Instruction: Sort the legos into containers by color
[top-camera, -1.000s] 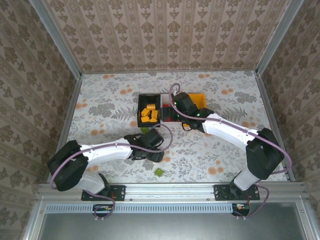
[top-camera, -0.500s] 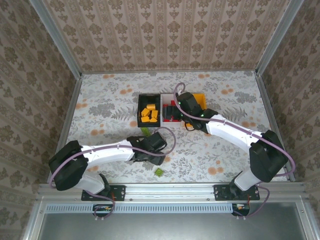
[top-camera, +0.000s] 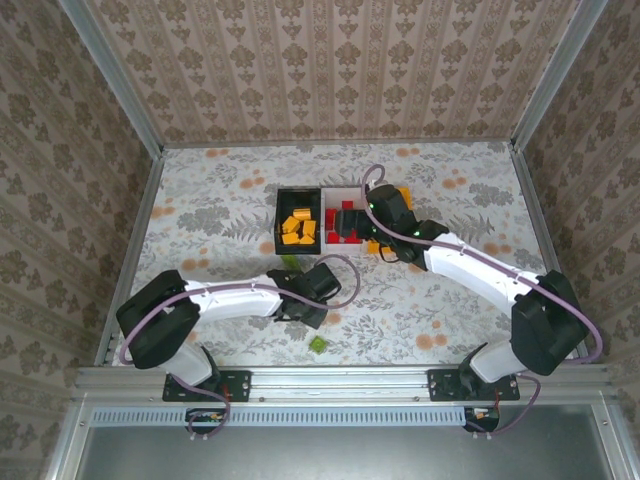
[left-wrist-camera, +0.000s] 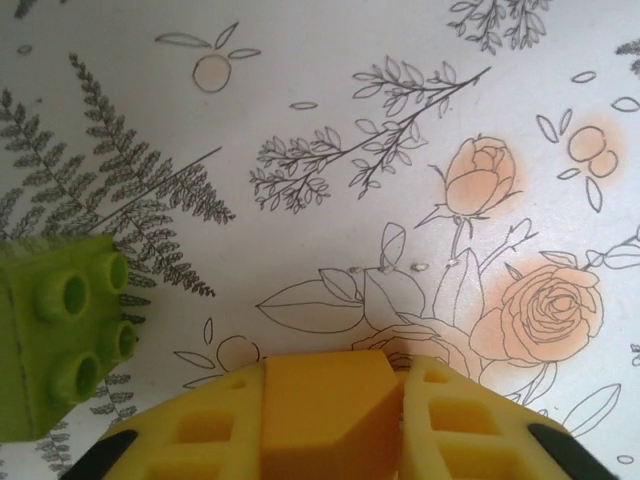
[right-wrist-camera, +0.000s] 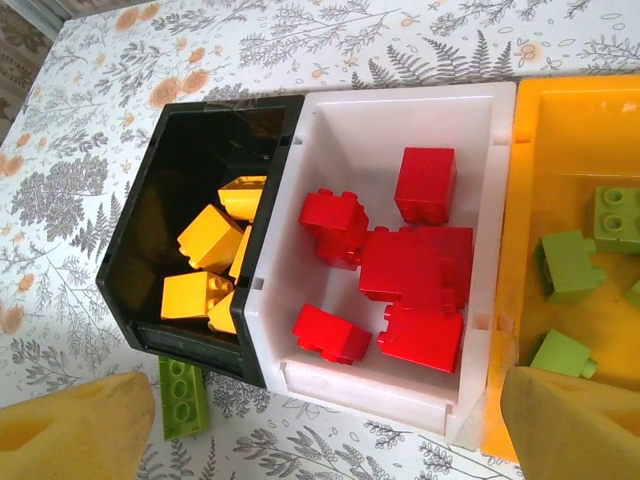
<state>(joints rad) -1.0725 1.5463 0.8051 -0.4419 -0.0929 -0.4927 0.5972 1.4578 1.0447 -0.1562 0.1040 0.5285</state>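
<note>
Orange-yellow brick (left-wrist-camera: 325, 425) pinched in left gripper (left-wrist-camera: 330, 375) over flowered tabletop (left-wrist-camera: 400, 120), long axis impossible to tell; green brick (left-wrist-camera: 60, 345) just beside it, studs turned toward it. Right gripper (right-wrist-camera: 330, 385) spread open above joined bins (right-wrist-camera: 400, 97).

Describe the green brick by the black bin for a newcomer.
Mid-table sit three joined bins; the black bin holds yellow bricks. On the table outside its near wall lies a slim green brick: green and outside, where its neighbours are yellow and inside.
</note>
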